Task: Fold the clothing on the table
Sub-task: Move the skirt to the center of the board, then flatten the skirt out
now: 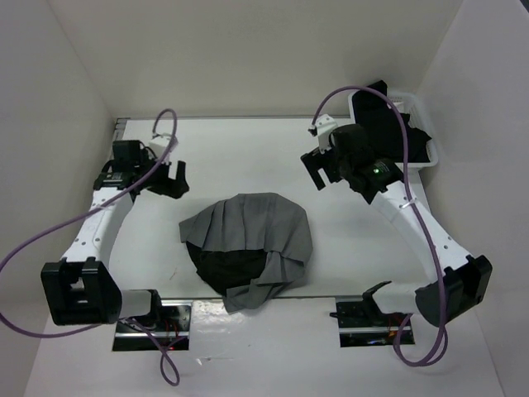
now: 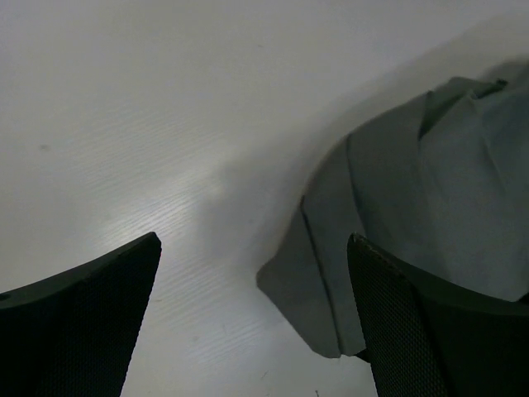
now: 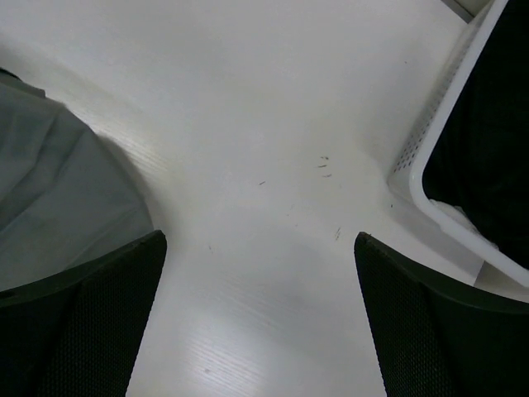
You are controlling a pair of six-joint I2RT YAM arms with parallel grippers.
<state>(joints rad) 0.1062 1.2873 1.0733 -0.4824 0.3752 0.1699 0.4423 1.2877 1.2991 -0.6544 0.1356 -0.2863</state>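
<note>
the grey pleated skirt [image 1: 248, 240] lies bunched in a rounded heap at the middle of the table [image 1: 248, 149], toward its near side. one loose flap reaches the near edge rail [image 1: 318, 298], and a dark patch shows in the heap's near half. bare white tabletop runs along the far side and on both flanks of the skirt. white walls close the left, far and right sides. a white bin [image 1: 426, 161] holding a black garment [image 1: 397, 132] fills the far right corner.

the left arm reaches up the left side with its elbow bowed outward. the left gripper [image 1: 169, 180] sits left of the skirt and apart from it, fingers spread wide with nothing between them; in its wrist view the skirt's pleated edge lies by the right finger. the right arm bows out along the right side. the right gripper [image 1: 318, 169] sits between skirt and bin over bare table, fingers likewise spread and empty.
</note>
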